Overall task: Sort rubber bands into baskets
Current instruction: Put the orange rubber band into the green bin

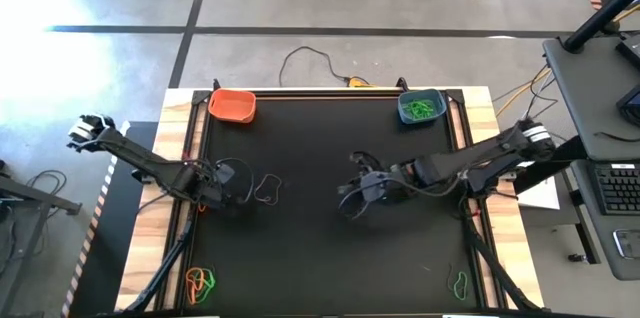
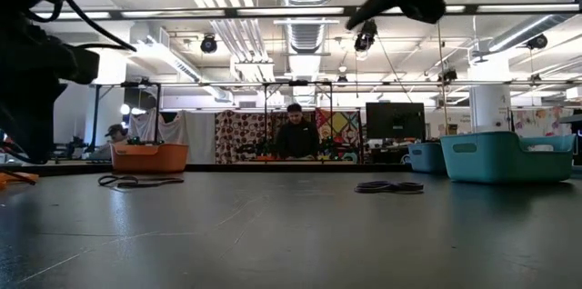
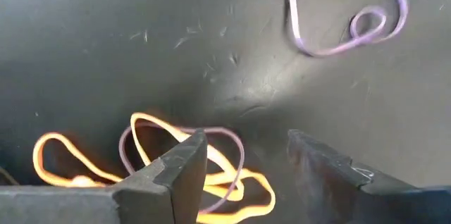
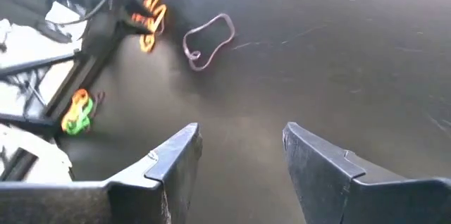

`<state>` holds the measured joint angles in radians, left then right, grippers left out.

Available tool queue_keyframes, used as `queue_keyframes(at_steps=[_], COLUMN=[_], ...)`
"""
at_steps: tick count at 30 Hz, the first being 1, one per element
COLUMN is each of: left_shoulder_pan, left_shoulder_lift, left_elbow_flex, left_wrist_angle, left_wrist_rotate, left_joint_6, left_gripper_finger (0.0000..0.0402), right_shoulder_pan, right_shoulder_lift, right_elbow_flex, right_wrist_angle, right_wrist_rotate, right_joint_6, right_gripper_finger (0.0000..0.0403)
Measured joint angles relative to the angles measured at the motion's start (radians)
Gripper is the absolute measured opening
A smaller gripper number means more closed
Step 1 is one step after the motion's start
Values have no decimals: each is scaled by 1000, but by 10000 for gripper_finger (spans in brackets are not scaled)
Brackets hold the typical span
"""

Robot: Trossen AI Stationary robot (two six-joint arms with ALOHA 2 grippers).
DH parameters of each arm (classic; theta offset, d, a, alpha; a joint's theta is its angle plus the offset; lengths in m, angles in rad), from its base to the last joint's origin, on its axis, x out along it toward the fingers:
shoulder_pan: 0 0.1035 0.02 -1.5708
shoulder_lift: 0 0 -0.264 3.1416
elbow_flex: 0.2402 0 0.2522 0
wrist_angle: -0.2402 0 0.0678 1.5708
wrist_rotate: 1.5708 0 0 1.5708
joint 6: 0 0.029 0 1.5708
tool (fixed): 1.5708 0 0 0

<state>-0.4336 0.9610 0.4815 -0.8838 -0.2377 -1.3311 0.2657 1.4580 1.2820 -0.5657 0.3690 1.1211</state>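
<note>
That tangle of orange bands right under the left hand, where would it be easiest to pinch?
Judging by the left wrist view, the orange bands lie flat on the dark mat, tangled with a purplish loop. Best come straight down with the open left hand and close across the middle, where strands overlap, since single flat strands give little to catch.

You are not getting any readable text, label, brand, number or sign here (the colourful hangings far behind the table are showing patterns only).

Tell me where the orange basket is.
In the high view, the orange basket sits at the table's far left corner, opposite the teal basket at the far right.
</note>
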Motion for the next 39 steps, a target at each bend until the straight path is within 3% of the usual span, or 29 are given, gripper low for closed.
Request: queue_keyframes(at_steps=[5, 12, 16, 20, 24, 28, 34, 39], left_shoulder_pan=[-4, 50, 86, 98, 98, 102, 123, 155], left_shoulder_lift=[76, 169, 185, 203, 239, 273, 332, 365], left_elbow_flex=[-1, -4, -4, -4, 0, 10, 74, 151], left_wrist_angle=[-13, -15, -14, -6, 11, 45, 79, 253], left_wrist_rotate=[80, 56, 47, 131, 148, 157, 151, 83], left_joint_6=[-21, -50, -57, -69, -79, -83, -50, 70], left_gripper_finger=[166, 162, 162, 161, 151, 119, 18, 8], right_shoulder_pan=[12, 4, -9, -18, -18, -22, -45, -68], right_shoulder_lift=[126, 261, 292, 298, 293, 287, 285, 282], right_elbow_flex=[164, 357, 398, 400, 399, 399, 398, 398], right_wrist_angle=[-104, -354, -426, -480, -561, -624, -729, -734], right_wrist_rotate=[-6, -5, -5, -5, -2, -1, 2, 30], right_joint_6=[-65, -178, -219, -248, -251, -299, -394, -589], right_gripper_finger=[194, 194, 194, 194, 194, 194, 194, 194])
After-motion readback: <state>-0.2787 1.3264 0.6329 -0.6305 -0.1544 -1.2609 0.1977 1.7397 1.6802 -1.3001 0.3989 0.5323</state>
